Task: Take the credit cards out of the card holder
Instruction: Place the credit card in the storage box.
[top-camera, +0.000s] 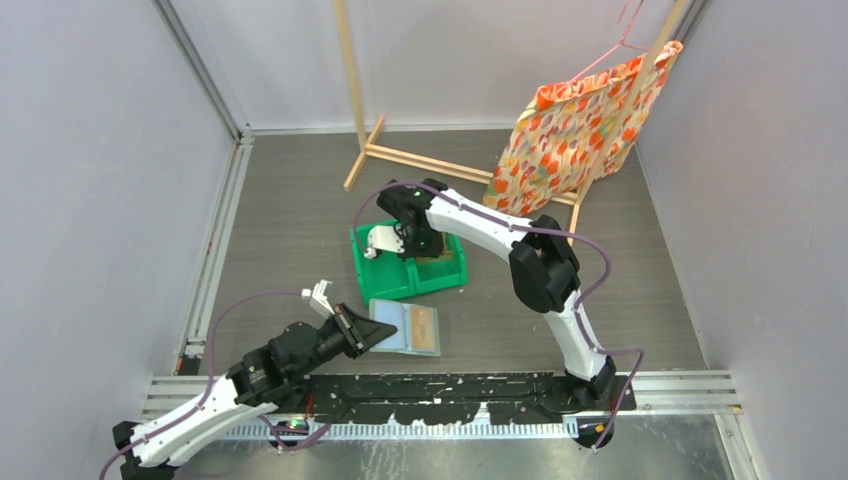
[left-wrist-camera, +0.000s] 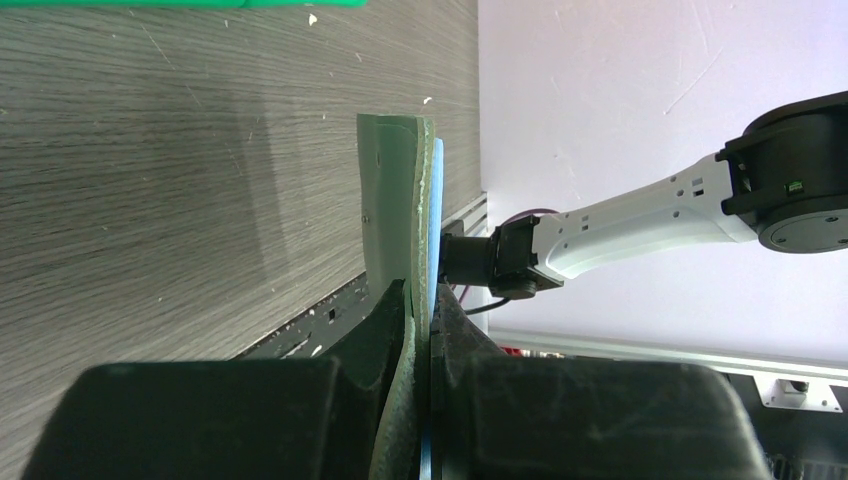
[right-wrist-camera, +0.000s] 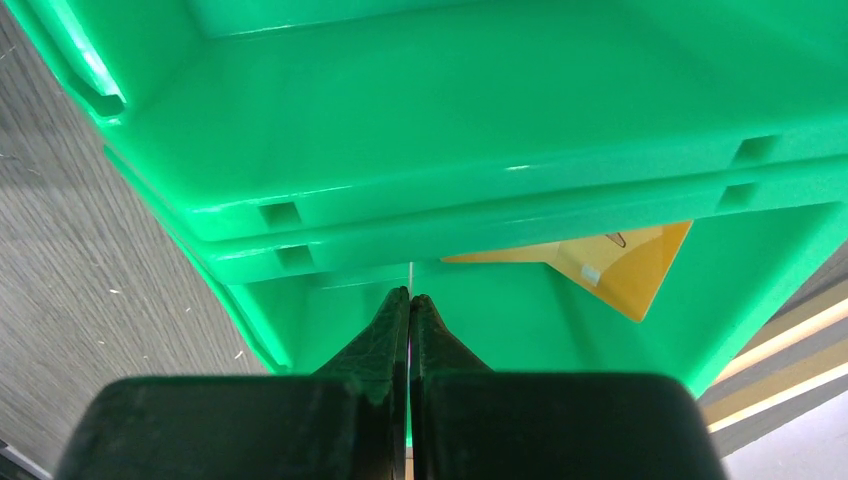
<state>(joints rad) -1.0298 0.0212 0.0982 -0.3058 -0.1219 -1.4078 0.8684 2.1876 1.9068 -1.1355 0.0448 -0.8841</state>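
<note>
"So, nearest you, your left gripper (top-camera: 352, 331) is clamped on the left edge of the card holder (top-camera: 392, 326). It is held unfolded above the table (top-camera: 290, 240), its long side running rightward from the fingers."

"Any card in it?"

"A tan card (top-camera: 426, 326) shows in the half away from that grip. Farther back, your right gripper (right-wrist-camera: 410, 297) is pressed together over the green bin (right-wrist-camera: 500, 100), where a yellow card (right-wrist-camera: 612, 262) lies. I cannot tell whether it pinches anything. From there the holder lies toward the near edge, where your left gripper already holds it."
</note>
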